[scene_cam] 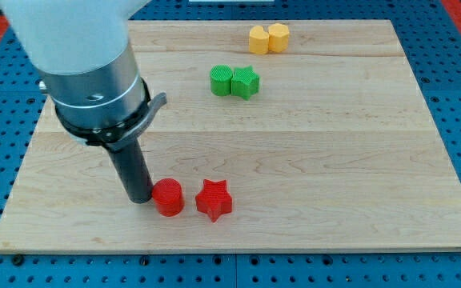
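Red cylinder (167, 198) low on the wooden counter (334, 184), left of centre, with my tip (140, 198) pressed to its left flank or just short of it, so block directly toward the view's right of the rod; no jaws on this end effector, only a plain dark rod, nothing held. Red star (214, 200) just beside the cylinder on its right, a narrow gap between, all three roughly along one left-to-right line. Farther toward the view's top, well apart: green cylinder (221, 81) touching green star (246, 82), then two touching yellow blocks, one (259, 38) left, the other (278, 37) right, near the top edge, shapes unclear.
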